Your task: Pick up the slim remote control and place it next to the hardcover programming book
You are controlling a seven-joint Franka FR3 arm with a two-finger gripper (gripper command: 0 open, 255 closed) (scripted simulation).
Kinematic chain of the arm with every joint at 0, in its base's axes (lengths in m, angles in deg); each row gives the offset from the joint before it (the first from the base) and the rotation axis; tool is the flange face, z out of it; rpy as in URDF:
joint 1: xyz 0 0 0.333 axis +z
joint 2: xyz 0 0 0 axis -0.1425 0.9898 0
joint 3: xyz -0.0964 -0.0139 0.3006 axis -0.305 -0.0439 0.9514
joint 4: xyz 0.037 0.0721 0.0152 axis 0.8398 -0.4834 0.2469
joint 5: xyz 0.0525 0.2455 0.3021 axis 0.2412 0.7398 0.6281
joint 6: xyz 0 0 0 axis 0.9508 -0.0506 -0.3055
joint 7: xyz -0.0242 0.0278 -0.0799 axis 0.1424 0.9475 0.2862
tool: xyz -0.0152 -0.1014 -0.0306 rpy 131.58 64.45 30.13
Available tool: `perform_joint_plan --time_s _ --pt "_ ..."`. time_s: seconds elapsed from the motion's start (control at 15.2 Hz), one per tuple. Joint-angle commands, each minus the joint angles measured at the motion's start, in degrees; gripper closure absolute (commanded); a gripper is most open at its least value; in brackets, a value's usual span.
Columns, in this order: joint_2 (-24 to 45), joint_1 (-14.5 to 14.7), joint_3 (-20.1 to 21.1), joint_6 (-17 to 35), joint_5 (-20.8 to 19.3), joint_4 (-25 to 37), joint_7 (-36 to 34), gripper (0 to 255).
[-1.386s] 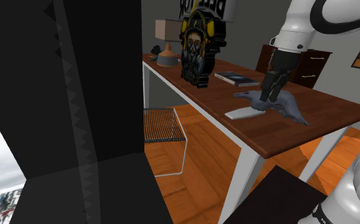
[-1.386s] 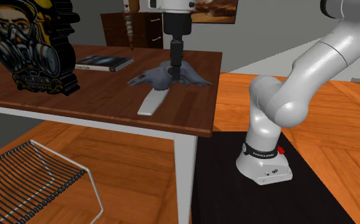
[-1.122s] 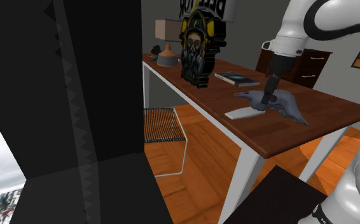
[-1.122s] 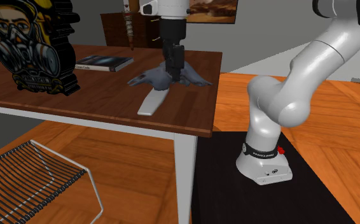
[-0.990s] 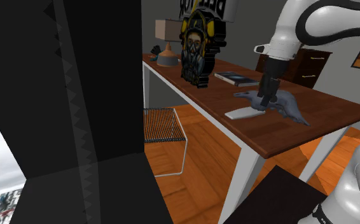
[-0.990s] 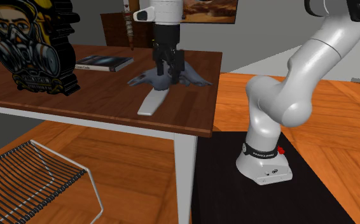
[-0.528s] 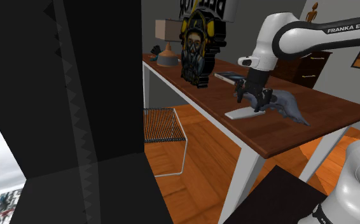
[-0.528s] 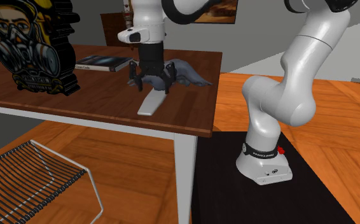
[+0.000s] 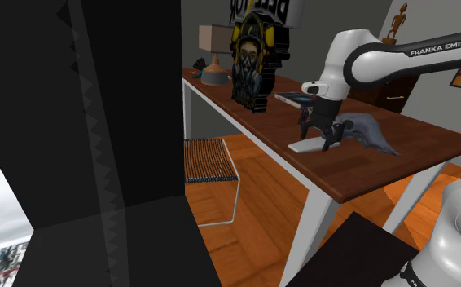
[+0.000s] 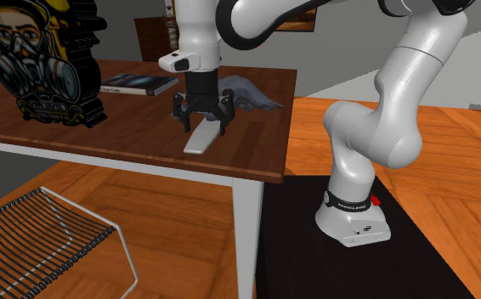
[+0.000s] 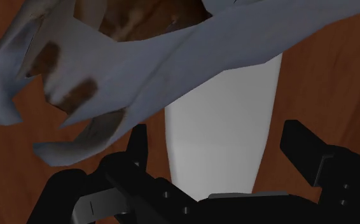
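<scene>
Black two-finger claw hangs wide open astride slim white flat remote on brown wooden tabletop, gripping nothing; far end overlapped by grey-blue curved figure; probably light, stiff, slick; pinch its narrow sides.

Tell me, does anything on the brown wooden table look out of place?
Yes. The slim white remote has its far end under a grey-blue, skull-like object, so lifting it might drag that object.
</scene>
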Motion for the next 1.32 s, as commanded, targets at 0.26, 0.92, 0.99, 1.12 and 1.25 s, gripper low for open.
perform_joint_plan --time_s 0.26,0.92,0.99,1.12,1.25 --pt "0.05 -0.05 -0.01 -0.03 0.01 -0.19 -0.04 255" --pt "-0.07 -0.04 0.07 -0.78 0.06 0.44 -0.01 255" --pt "-0.24 -0.02 0.2 -1.59 0.11 1.09 -0.03 255" --pt "-0.49 0.03 0.44 -3.18 0.23 2.43 -0.05 255" --pt "-0.69 0.09 0.67 -4.76 0.35 3.81 -0.07 255"
